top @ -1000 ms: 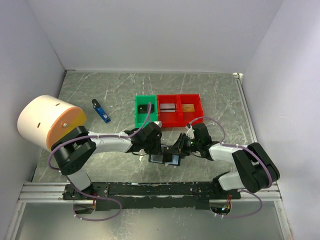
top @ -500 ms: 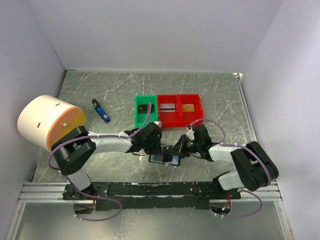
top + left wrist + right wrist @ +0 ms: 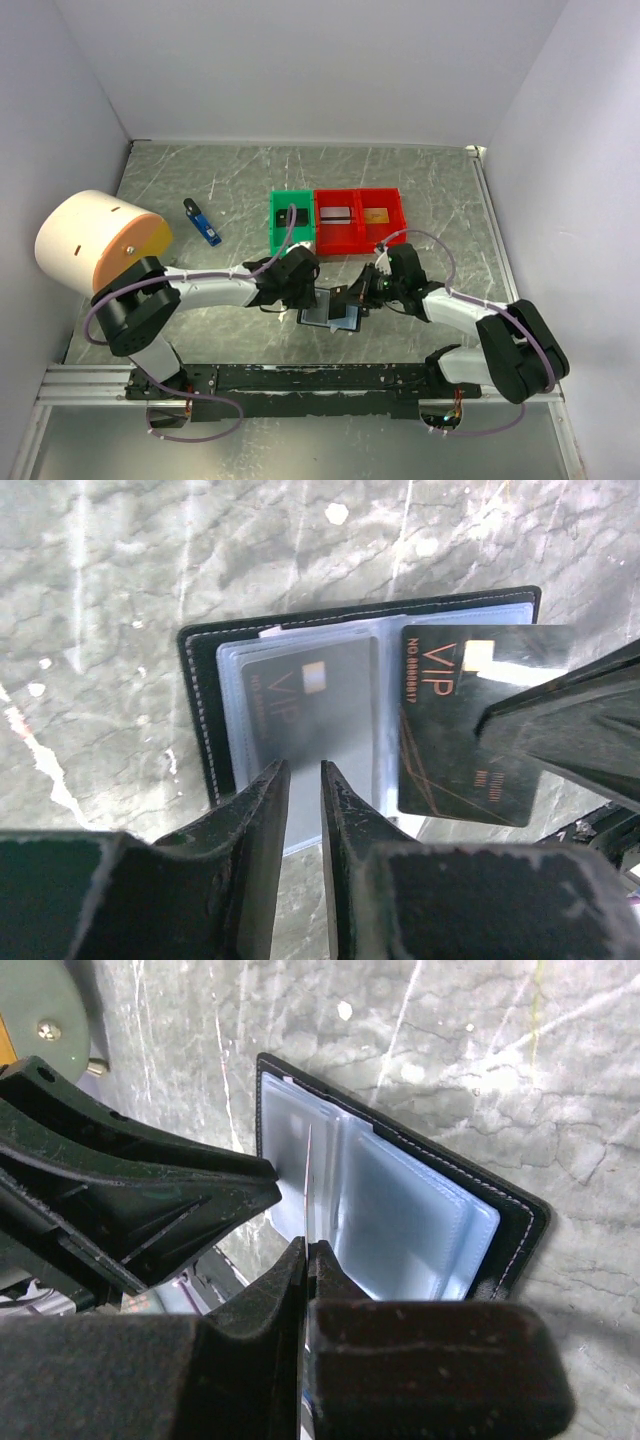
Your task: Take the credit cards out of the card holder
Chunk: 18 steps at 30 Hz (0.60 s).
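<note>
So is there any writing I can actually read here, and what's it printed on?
"VIP": on the black card pinched by the right end effector.
"NO." followed by digits: along that card's edge, digits too blurred to be sure of.
"VIP": faint, on the dark card behind the holder's plastic sleeve.
Small print lower on the black card: unreadable.
Anything in the bins: too small to read.

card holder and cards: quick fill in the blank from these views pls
1. The small black folding card holder lies ____ on the grey marbled table.
2. The right gripper is shut on a thin ____ plastic VIP card.
3. The silvery grey card lies in a ____ plastic bin.

Missing words: open; black; red
</note>
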Each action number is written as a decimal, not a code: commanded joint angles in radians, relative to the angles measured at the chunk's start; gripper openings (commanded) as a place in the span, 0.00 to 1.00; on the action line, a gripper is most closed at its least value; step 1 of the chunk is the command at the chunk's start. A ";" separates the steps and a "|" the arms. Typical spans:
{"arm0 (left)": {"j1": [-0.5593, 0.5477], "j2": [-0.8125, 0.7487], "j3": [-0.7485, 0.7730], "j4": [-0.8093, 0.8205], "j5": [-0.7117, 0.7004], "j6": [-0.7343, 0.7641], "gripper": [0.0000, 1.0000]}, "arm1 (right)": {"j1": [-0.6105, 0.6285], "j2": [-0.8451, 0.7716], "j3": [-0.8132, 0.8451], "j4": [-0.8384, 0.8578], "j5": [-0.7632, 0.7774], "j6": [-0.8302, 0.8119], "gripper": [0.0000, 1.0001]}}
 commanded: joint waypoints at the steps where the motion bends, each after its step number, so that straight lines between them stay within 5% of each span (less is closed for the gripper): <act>1: 0.000 -0.068 -0.026 -0.035 -0.065 0.008 0.32 | -0.004 -0.043 0.053 -0.079 0.021 -0.064 0.00; 8: 0.040 -0.138 -0.030 -0.040 -0.079 0.050 0.36 | -0.003 -0.044 0.071 -0.081 -0.014 -0.099 0.00; 18: 0.176 -0.290 -0.038 -0.088 -0.046 0.142 0.59 | -0.004 -0.102 0.145 -0.150 -0.005 -0.191 0.00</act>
